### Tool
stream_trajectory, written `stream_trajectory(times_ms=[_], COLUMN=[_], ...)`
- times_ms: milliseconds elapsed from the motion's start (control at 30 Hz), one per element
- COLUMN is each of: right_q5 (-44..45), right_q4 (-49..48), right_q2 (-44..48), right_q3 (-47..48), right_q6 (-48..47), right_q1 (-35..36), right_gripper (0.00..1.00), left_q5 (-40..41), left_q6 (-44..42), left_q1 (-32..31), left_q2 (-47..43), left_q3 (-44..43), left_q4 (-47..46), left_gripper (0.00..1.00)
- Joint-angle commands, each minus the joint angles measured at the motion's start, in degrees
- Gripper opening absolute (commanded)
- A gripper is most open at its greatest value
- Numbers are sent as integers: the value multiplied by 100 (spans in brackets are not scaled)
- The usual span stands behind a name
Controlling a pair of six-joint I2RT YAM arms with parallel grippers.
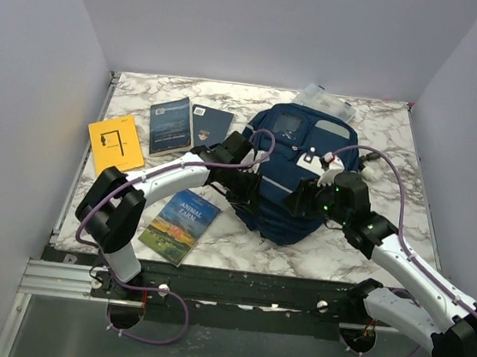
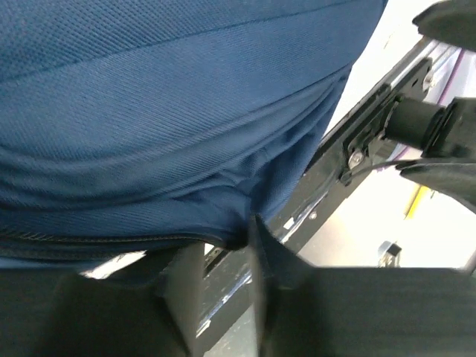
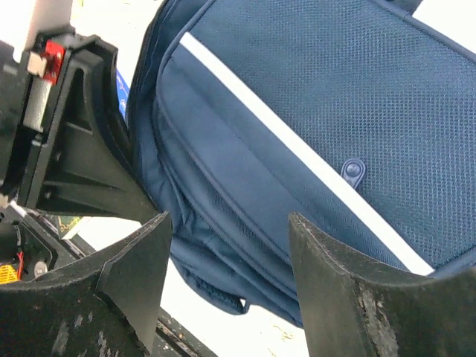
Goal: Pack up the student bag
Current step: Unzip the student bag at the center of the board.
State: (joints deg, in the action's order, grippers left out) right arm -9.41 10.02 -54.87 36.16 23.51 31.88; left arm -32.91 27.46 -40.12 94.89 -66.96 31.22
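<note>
The student bag (image 1: 288, 163), navy blue with grey stripes and a white patch, lies in the middle of the marble table. My left gripper (image 1: 249, 199) is at the bag's near left edge. In the left wrist view its jaws (image 2: 222, 238) stand slightly apart, a fold of the blue fabric (image 2: 163, 111) touches their tips, and nothing sits in the gap. My right gripper (image 1: 298, 204) is at the near right edge. In the right wrist view it (image 3: 228, 217) is partly open, hovering over the bag's lower corner (image 3: 312, 111) and holding nothing.
A yellow book (image 1: 115, 144), a dark blue book (image 1: 171, 125) and a navy booklet (image 1: 211, 124) lie at the left rear. An Animal Farm book (image 1: 180, 225) lies near the front left edge. A clear plastic box (image 1: 325, 100) sits behind the bag.
</note>
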Motion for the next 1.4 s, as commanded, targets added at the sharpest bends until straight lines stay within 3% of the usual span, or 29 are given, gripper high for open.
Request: stream_trajectory(times_ms=[0, 200, 300, 433, 567, 700, 800, 967, 1100, 1167, 1233, 1300, 1367], right_q5=[-1, 894, 1478, 1539, 1712, 1376, 1271, 1443, 1488, 1440, 1395, 1452, 1703], right_q4=[217, 638, 633, 438, 94, -667, -1330, -1047, -1180, -1274, -1365, -1364, -1174], right_q2=[-27, -114, -289, -566, -1045, -1546, -2029, -3064, -3377, -3343, -3165, -2882, -2558], right_q3=[121, 256, 298, 476, 770, 1004, 1269, 2437, 2811, 2769, 2562, 2316, 2157], right_q6=[-180, -245, -149, 40, 197, 705, 1163, 1705, 1811, 1834, 1850, 1792, 1619], right_q1=[132, 846, 1476, 1867, 2175, 2248, 2244, 2240, 2235, 2240, 2236, 2235, 2237], right_gripper=[67, 67, 67, 68, 68, 69, 72, 75, 75, 75, 75, 75, 75], left_q5=[298, 318, 558, 890, 1856, 3223, 3231, 2849, 2259, 1619, 1562, 2095, 2703], left_q6=[-154, -179, -184, 58, 500, 1056, 1343, 1459, 1756, 2257, 3278, 4186, 4397], left_q1=[114, 180, 270, 626, 1210, 1846, 2249, 2846, 3683, 4134, 4264, 4266, 4258], left_q2=[-14, -601, -1283, -2449, -3940, -4694, -4923, -5235, -4783, -4531, -4544, -4498, -4197], left_q3=[-406, -60, 391, 1191, 2014, 2560, 2754, 2652, 2383, 2625, 3336, 3877, 3873], left_q4=[-208, -200, -198, -109, 43, 504, 600, 412, 51, -721, -2239, -3366, -3814], left_gripper=[42, 72, 83, 98, 98, 98, 98, 98, 98, 98, 98, 98, 98])
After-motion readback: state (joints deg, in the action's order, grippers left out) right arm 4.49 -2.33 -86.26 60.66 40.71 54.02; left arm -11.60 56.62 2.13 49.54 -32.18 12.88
